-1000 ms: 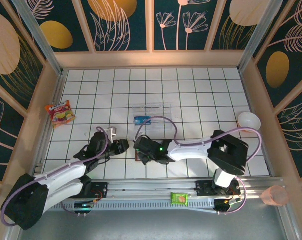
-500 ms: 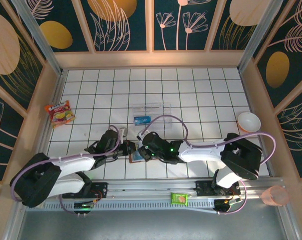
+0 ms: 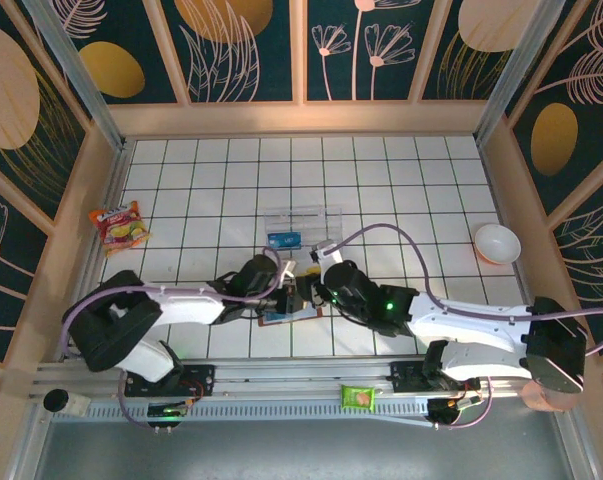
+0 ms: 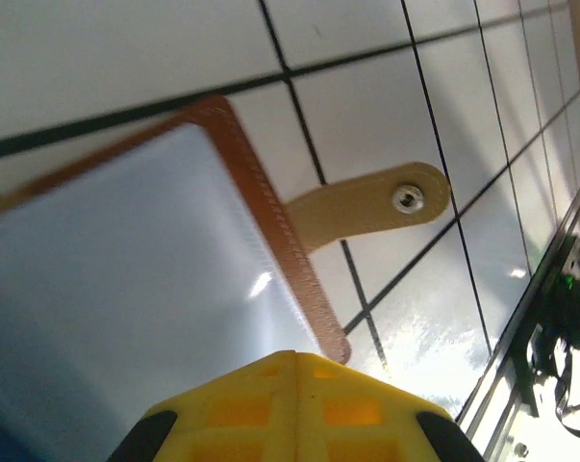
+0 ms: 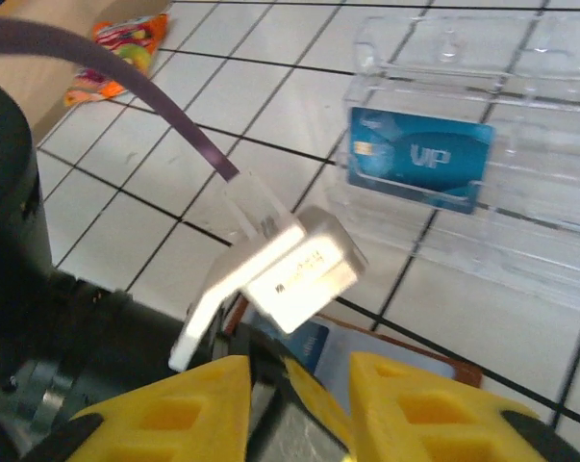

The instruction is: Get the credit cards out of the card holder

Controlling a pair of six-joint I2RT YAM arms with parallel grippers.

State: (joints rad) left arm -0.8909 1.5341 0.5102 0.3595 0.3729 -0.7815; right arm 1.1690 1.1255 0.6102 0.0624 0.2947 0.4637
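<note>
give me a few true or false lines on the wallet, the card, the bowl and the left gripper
1. A blue card sits in the clear box. True.
2. The wallet lies folded shut with its tab snapped down. False: it lies open, and the tab sticks out loose to the side.
3. The white bowl stands on the left side of the table. False: it is at the right edge, and the noodle packet is on the left.
4. The left gripper has its fingers shut. True.
</note>
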